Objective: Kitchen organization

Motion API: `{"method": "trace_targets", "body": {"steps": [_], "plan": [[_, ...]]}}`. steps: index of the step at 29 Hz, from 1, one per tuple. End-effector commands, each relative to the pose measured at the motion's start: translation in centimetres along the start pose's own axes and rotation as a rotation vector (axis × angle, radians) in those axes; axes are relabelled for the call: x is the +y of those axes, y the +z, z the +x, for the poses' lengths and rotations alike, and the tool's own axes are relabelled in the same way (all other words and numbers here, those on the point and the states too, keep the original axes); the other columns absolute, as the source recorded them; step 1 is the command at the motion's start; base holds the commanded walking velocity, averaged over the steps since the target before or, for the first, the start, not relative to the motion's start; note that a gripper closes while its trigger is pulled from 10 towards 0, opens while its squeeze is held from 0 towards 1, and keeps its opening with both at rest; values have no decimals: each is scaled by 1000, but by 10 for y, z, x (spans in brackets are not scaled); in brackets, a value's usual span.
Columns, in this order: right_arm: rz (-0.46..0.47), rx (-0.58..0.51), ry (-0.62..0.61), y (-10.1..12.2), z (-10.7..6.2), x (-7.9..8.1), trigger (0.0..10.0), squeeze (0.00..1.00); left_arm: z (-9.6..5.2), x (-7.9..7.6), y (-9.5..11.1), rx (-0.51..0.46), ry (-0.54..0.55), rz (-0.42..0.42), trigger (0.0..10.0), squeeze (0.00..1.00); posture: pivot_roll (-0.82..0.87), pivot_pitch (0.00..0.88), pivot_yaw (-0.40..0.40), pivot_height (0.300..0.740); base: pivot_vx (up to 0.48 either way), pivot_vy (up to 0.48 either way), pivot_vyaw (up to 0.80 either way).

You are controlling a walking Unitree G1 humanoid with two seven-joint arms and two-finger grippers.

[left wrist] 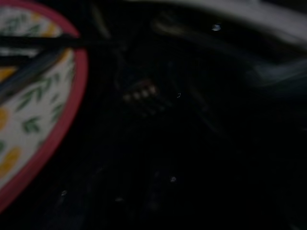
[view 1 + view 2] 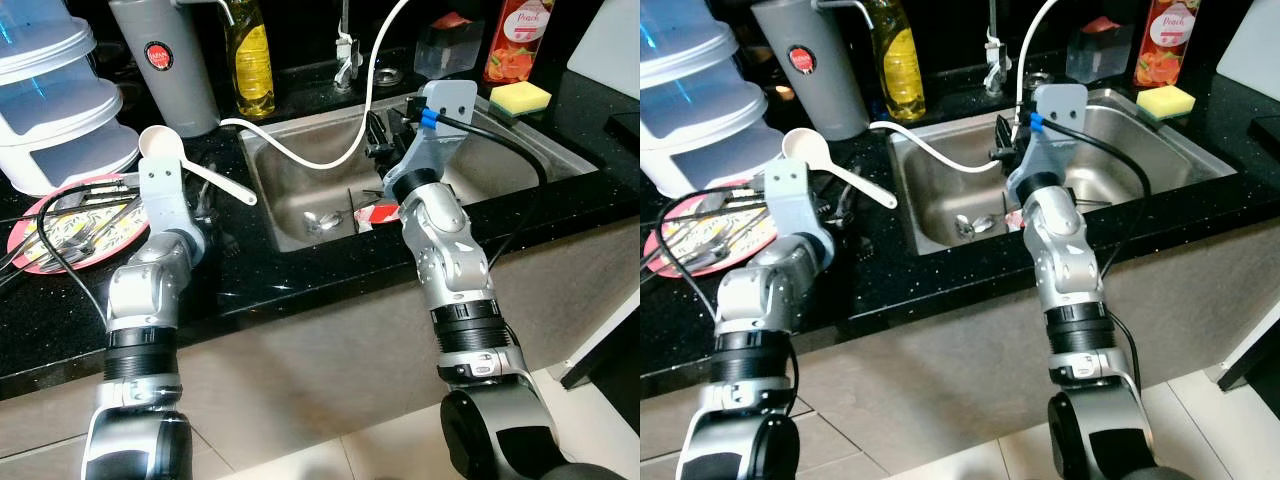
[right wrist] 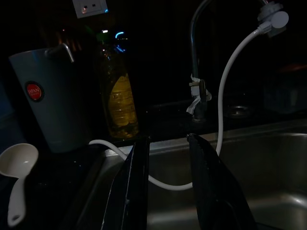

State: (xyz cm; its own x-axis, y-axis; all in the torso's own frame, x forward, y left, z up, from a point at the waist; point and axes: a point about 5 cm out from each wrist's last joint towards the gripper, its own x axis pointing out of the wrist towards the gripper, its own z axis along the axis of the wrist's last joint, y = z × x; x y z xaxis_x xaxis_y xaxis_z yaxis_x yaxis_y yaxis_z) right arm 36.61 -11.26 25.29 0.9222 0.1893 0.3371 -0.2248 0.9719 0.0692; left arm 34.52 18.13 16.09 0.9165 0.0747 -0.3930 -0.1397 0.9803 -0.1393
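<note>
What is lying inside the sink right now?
In the sink: a metal spoon, a red-and-white wrapper and the white hose. The right hand and arm cover part of the basin.

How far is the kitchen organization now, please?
Done: little that shows. In hand: nothing; the right claw hangs open over the sink, and the left claw is low by the plate. Left: the white ladle on the counter, cutlery on the plate, spoon in the sink.
</note>
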Motion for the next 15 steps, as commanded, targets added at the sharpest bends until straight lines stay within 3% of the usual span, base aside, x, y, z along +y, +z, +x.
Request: {"method": "trace_targets", "body": {"steps": [1,6,7,8,9,10,12,15], "plan": [[5,-13,2,2,-1,2,10000,0,4,4,-32,134,23,-32,0,0,-10,0,107,740,0,0,0],[5,-17,-1,3,0,1,10000,0,3,6,-28,98,40,-31,0,0,-9,0,107,740,0,0,0],[5,-17,-1,3,-1,1,10000,0,3,6,-25,73,49,-11,0,0,-7,0,106,740,0,0,0],[5,-17,0,3,-1,1,10000,0,-1,6,-12,-20,71,55,0,0,-6,0,104,740,0,0,0],[5,-17,0,3,-1,1,10000,0,-1,6,-12,-20,71,55,0,0,-6,0,104,740,0,0,0],[5,-17,2,3,0,1,10000,0,-7,8,6,-141,151,148,10000,0,-4,0,103,740,0,0,0],[5,-17,3,3,0,2,10000,0,-11,12,15,-202,235,197,10000,0,-4,0,103,740,0,0,0],[7,-19,4,3,1,2,10000,0,-21,6,32,-339,239,186,10000,0,1,0,102,740,0,0,0]]}}
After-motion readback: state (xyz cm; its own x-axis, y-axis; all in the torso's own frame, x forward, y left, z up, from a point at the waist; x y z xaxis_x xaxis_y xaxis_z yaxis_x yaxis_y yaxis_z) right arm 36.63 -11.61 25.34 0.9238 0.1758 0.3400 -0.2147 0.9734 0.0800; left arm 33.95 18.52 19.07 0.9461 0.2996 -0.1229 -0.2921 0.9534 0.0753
